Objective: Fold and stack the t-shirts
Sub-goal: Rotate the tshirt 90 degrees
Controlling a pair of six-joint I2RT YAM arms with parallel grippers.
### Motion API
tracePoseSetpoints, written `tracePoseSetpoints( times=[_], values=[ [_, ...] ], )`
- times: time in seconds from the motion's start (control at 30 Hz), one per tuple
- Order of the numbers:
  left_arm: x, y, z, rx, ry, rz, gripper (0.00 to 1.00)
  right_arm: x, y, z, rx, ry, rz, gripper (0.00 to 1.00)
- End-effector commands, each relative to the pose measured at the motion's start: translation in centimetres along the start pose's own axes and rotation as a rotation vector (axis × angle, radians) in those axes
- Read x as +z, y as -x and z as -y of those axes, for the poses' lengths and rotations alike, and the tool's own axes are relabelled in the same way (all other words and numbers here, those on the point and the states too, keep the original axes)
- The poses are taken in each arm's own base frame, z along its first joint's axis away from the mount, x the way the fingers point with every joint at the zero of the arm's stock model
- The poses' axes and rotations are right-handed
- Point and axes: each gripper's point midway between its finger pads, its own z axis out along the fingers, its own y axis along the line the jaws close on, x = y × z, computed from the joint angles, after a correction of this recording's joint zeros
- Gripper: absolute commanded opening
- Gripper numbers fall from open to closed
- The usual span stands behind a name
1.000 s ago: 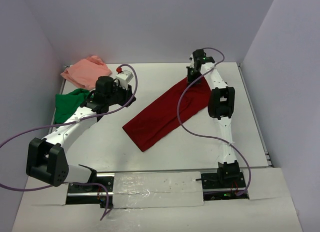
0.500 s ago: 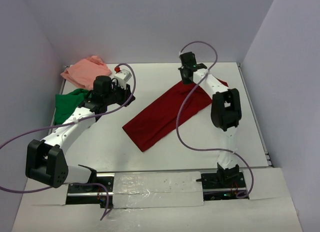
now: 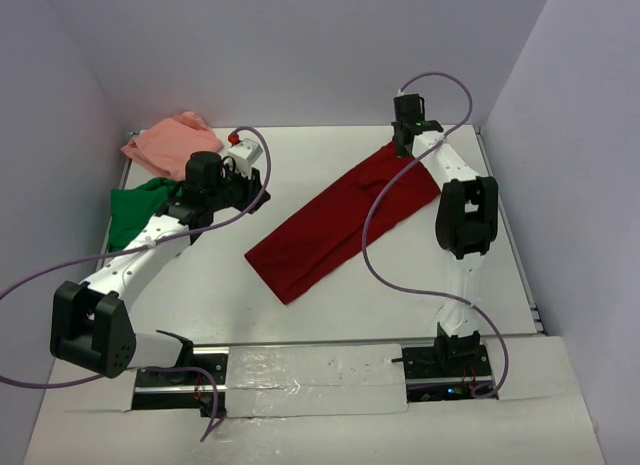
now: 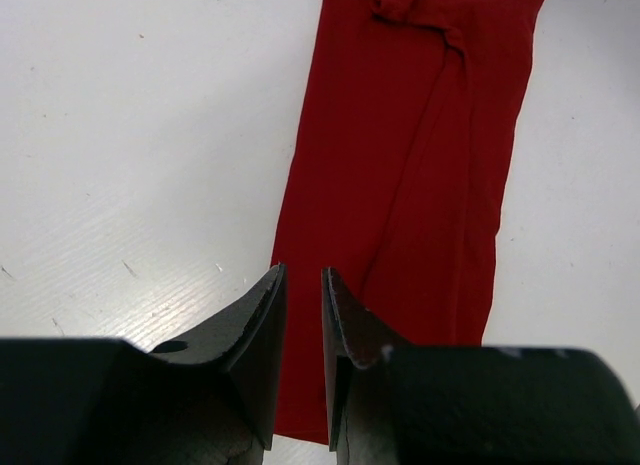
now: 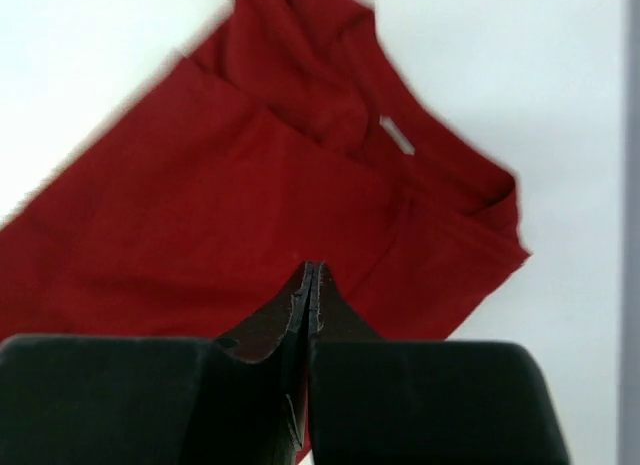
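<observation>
at the far left of your desk (image 3: 330, 315) the salmon pink t-shirt (image 3: 172, 143) sits crumpled by the wall. the bright green t-shirt (image 3: 135, 210) lies bunched just in front of it, at the left edge, partly under the left arm.

your left gripper (image 4: 303, 275) hangs over bare desk between those two shirts and the red one. its jaws are released, with a narrow gap between the tips and nothing in them. its wrist camera looks along the length of the red cloth.

the dark red t-shirt (image 3: 330, 225) is in the middle of the desk. it is laid out as a long band running diagonally from the near centre towards the far right. the far end is rumpled around the collar, where a small white label (image 5: 397, 137) shows.

your right gripper (image 5: 313, 270) is over that far collar end. its jaws are clenched tight, tip against tip, and you can see no cloth pinched between them in the wrist view.
</observation>
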Motion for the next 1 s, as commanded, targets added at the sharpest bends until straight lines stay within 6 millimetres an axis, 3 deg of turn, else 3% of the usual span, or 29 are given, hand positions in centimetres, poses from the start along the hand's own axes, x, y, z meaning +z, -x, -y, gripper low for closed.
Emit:
tracePoseSetpoints(
  times=[0.0,0.2,0.47,0.53,0.63,0.73,0.8,0.83,0.87,0.97],
  values=[
    [-0.9,1.9,0.2,0.02,-0.008,0.061,0.29,1.9,-4.1,1.2,0.052,0.03,-0.186,0.0],
    [-0.8,1.8,0.1,0.015,-0.008,0.056,0.29,3.0,-6.7,2.0,0.077,0.054,-0.279,0.0],
    [-0.8,1.8,0.1,0.017,-0.005,0.057,0.29,3.9,-10.6,0.7,0.089,0.158,-0.43,0.0],
    [-0.8,1.9,0.2,0.018,-0.01,0.057,0.28,3.9,-10.3,0.0,0.094,0.192,-0.442,0.0],
    [-0.8,1.9,0.1,0.018,-0.008,0.056,0.28,4.0,-11.7,-1.0,0.105,0.241,-0.515,0.0],
    [-0.7,1.7,0.1,0.02,-0.011,0.05,0.28,3.9,-11.4,-1.9,0.116,0.297,-0.53,0.0],
    [-0.6,1.7,0.1,0.022,-0.014,0.05,0.28,4.2,-12.8,-2.7,0.121,0.329,-0.595,0.0],
    [-0.5,1.6,0.0,0.024,-0.014,0.045,0.28,4.3,-11.9,-2.6,0.134,0.338,-0.583,0.0],
    [-0.5,1.6,0.1,0.026,-0.019,0.043,0.28,4.3,-12.7,-2.8,0.132,0.34,-0.615,0.0],
    [-0.6,1.7,0.1,0.037,-0.026,0.041,0.28,4.7,-11.9,-2.7,0.121,0.333,-0.588,0.0]
  ],
)
